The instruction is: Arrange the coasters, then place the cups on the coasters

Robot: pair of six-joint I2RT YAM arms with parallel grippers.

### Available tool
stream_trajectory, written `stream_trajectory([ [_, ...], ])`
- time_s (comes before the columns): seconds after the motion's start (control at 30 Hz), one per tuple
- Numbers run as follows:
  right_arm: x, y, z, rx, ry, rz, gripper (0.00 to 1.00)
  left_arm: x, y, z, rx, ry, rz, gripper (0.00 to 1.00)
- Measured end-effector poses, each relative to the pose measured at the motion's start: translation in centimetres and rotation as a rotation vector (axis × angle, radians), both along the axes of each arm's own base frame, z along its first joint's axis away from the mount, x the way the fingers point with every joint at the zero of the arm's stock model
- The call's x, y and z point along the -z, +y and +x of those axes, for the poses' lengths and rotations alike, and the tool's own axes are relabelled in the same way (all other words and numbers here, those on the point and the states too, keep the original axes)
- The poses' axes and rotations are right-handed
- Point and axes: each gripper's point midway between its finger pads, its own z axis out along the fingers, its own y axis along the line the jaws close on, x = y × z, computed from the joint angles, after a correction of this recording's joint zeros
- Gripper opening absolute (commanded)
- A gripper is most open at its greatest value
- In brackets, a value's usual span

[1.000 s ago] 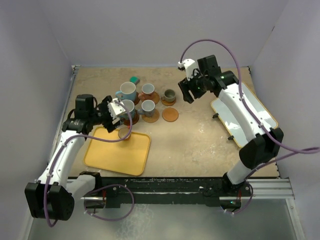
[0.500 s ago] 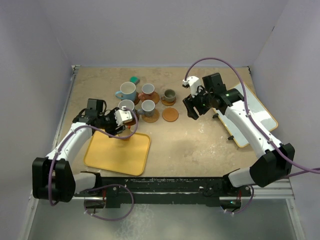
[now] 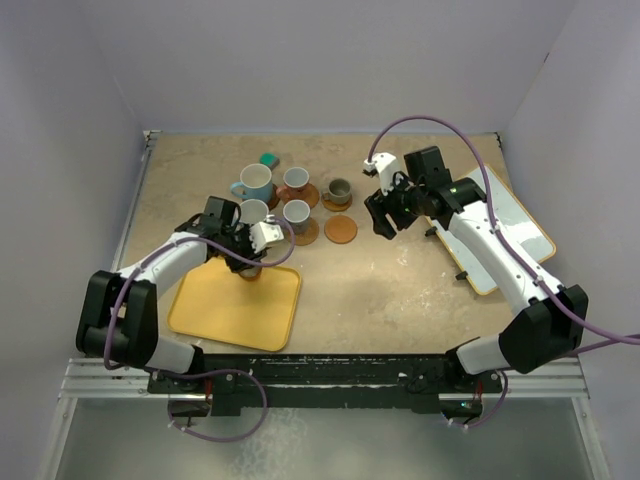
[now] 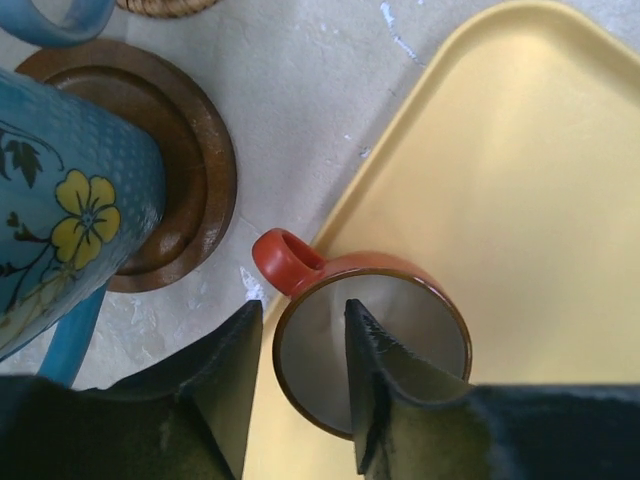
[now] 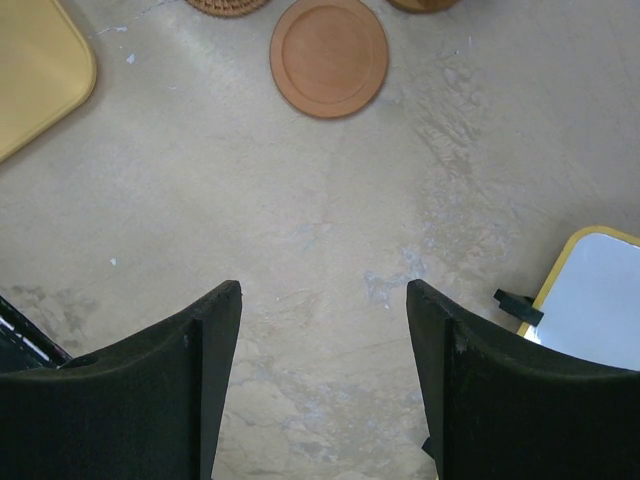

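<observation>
A small orange cup [image 4: 420, 320] stands on the far edge of the yellow tray [image 4: 530, 150]. My left gripper [image 4: 302, 305] straddles its rim by the handle, one finger inside and one outside, with a gap still showing, so it is open. In the top view the left gripper [image 3: 250, 260] hides most of that cup. Several other cups stand on coasters at the back, among them a blue cup [image 3: 254, 183] and a flowered blue cup [image 4: 70, 200] on a dark coaster [image 4: 195, 170]. One orange-brown coaster [image 3: 340, 229] [image 5: 328, 55] lies bare. My right gripper [image 3: 381, 222] [image 5: 323, 285] hangs open and empty over the table.
A white tray with a yellow rim [image 3: 505, 215] lies at the right edge, its corner [image 5: 600, 300] close to my right fingers. A small teal block [image 3: 269, 159] sits behind the cups. Grey walls enclose the table on three sides.
My left gripper has swung right over the tray's far edge, come down onto the orange cup and narrowed its jaws. The right arm came forward from the back, then held still.
</observation>
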Motion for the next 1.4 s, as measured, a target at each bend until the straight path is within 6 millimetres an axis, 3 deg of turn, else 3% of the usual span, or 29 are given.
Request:
stream_trajectory([
  [0.13, 0.0, 0.0, 0.0, -0.004, 0.000, -0.002, 0.69, 0.1, 0.4, 0.3, -0.042, 0.029, 0.021, 0.23],
  [0.27, 0.3, 0.1, 0.0, -0.010, 0.006, -0.003, 0.69, -0.3, 0.6, 0.2, -0.088, 0.057, 0.027, 0.23],
  [0.7, 1.1, 0.4, 0.1, -0.021, 0.032, -0.005, 0.70, -0.3, 2.1, -3.0, -0.278, 0.261, 0.075, 0.33],
  [0.97, 1.2, 0.4, 0.1, -0.027, 0.034, -0.007, 0.70, -0.4, 2.8, -5.5, -0.281, 0.339, 0.117, 0.43],
  [1.17, 1.9, 0.4, 0.2, -0.028, 0.054, -0.016, 0.71, -2.4, 3.1, -5.9, -0.220, 0.263, 0.110, 0.49],
  [1.4, 2.0, 0.4, 0.2, -0.034, 0.055, -0.021, 0.71, -5.2, 2.2, -4.5, -0.050, 0.076, 0.065, 0.52],
])
